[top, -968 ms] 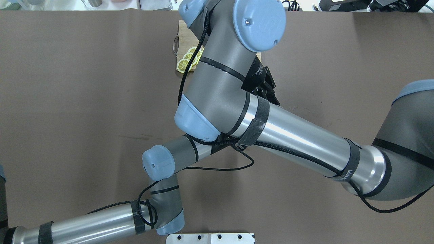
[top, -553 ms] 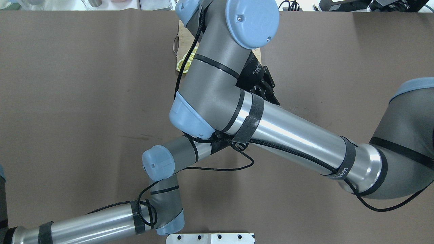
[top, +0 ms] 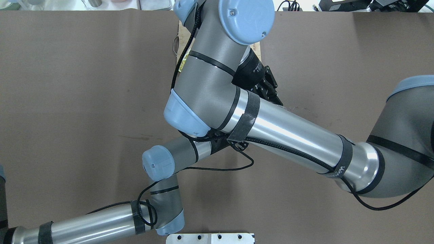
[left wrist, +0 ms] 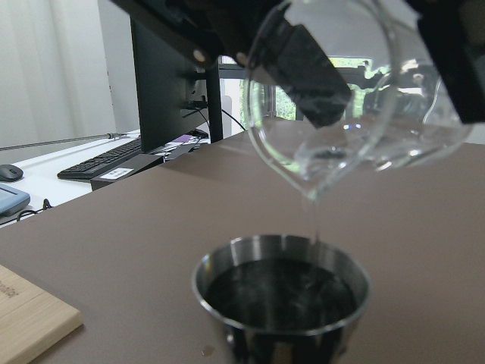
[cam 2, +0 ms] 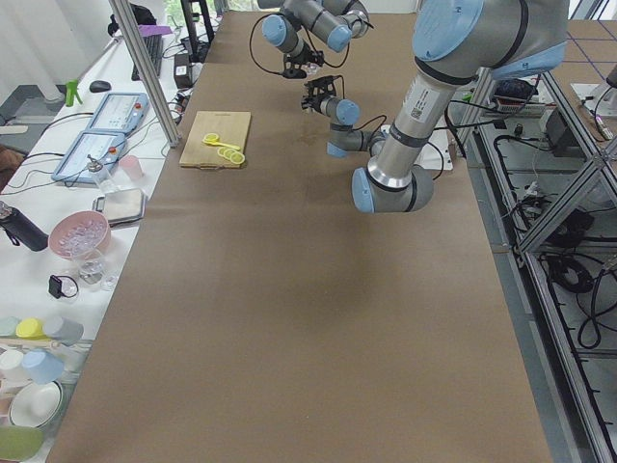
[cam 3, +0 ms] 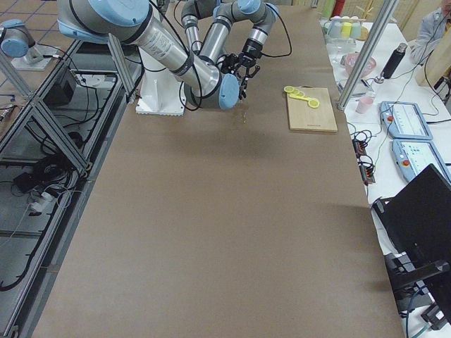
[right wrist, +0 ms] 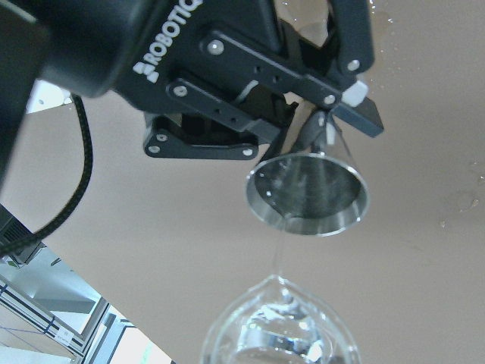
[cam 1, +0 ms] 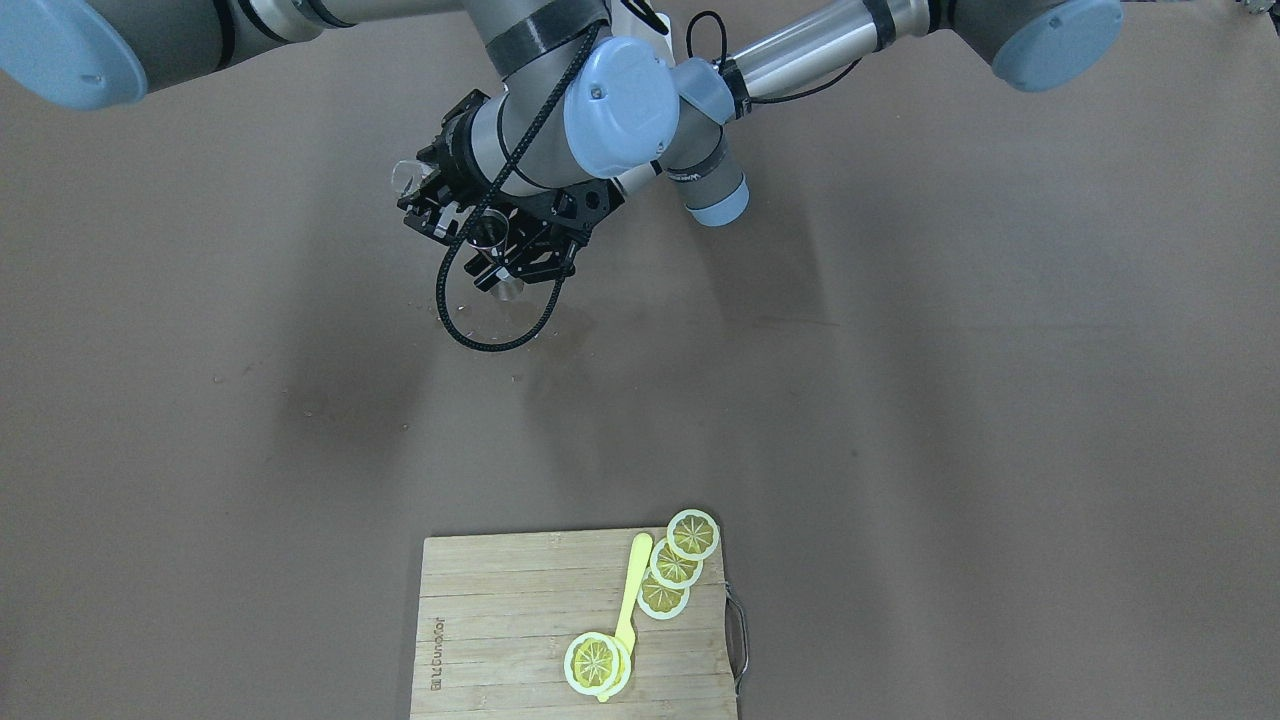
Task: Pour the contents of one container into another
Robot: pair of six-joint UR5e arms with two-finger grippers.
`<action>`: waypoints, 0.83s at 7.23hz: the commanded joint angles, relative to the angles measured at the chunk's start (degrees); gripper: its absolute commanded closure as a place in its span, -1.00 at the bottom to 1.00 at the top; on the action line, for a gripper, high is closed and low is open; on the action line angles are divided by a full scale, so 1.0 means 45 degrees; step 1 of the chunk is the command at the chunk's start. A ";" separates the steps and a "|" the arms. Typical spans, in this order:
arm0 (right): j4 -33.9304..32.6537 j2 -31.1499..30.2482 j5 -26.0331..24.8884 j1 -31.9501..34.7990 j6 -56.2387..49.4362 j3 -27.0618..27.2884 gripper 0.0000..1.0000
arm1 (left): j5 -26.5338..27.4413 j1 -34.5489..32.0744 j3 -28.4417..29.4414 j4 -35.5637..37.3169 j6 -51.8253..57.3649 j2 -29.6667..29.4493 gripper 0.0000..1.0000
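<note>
A clear glass beaker (left wrist: 356,98) hangs tilted with its spout down, my right gripper (left wrist: 371,72) shut on it. A thin stream of water runs from the spout into a steel cup (left wrist: 282,292) right below. In the right wrist view my left gripper (right wrist: 311,140) is shut on that steel cup (right wrist: 307,193), which it holds above the table, and the beaker (right wrist: 276,330) shows at the bottom edge. From the front, both black grippers meet mid-table: the right gripper (cam 1: 440,200) with the glass, the left gripper (cam 1: 525,255) beside it. The overhead view hides both containers under the right arm.
A wooden cutting board (cam 1: 500,620) with lemon slices (cam 1: 675,565) and a yellow spoon (cam 1: 630,590) lies at the table's far side from the robot. Water droplets (right wrist: 462,201) speckle the brown table. Bowls and cups (cam 2: 77,236) stand on a side bench.
In the overhead view the right arm's wrist has swung a little to the left and now covers most of the lemon slices. The left arm has stayed still.
</note>
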 commanded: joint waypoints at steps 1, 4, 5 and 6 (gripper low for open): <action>-0.0102 0.0153 0.0006 0.0000 -0.0012 -0.0175 1.00 | 0.0000 -0.0004 0.0000 0.0000 0.0000 -0.0007 1.00; -0.0082 0.0212 0.0045 0.0117 -0.0051 0.0057 1.00 | 0.0000 -0.0004 0.0000 0.0000 0.0000 0.0012 1.00; -0.0082 0.0231 0.0239 0.0214 -0.0109 0.0291 1.00 | 0.0000 -0.0004 0.0000 0.0000 0.0000 0.0012 1.00; -0.0082 0.0193 0.0337 0.0254 -0.0109 0.0700 1.00 | 0.0019 -0.0004 0.0000 0.0000 0.0000 0.0032 1.00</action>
